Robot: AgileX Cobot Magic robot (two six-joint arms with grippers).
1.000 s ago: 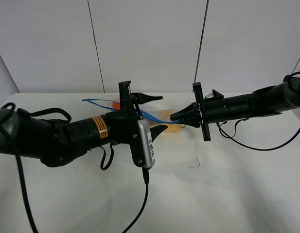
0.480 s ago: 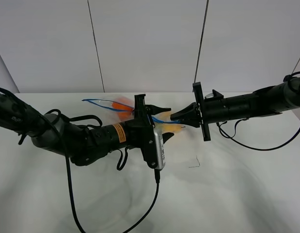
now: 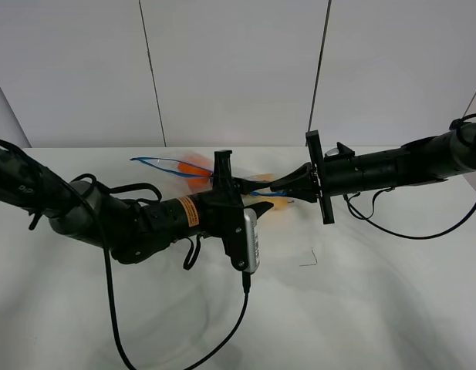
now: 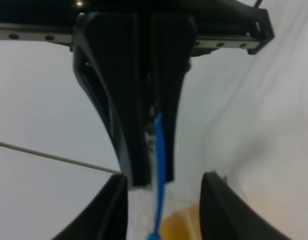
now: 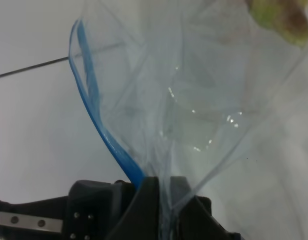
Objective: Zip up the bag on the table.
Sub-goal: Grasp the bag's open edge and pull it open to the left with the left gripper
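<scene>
The clear bag (image 3: 193, 168) hangs just above the white table (image 3: 361, 293), held by the right gripper, with orange and yellow produce inside. Its blue zipper strip (image 3: 156, 161) runs from the far left to the right gripper. My left gripper (image 3: 257, 194) is part shut around the strip, as the left wrist view shows (image 4: 153, 177) with the blue strip (image 4: 159, 150) running between the fingers. My right gripper (image 3: 278, 185) is shut on the bag's right end, close to the left gripper. The right wrist view shows it (image 5: 166, 192) clamping the plastic (image 5: 193, 100) and the strip (image 5: 94, 105).
The left arm's black cable (image 3: 238, 324) trails over the table's front. A small dark mark (image 3: 308, 258) lies on the table right of centre. A white panelled wall (image 3: 238, 69) stands behind the table.
The left gripper moved right along the strip toward the right gripper, and its jaws went from wide apart to part shut around the strip. The right gripper has stayed in place.
</scene>
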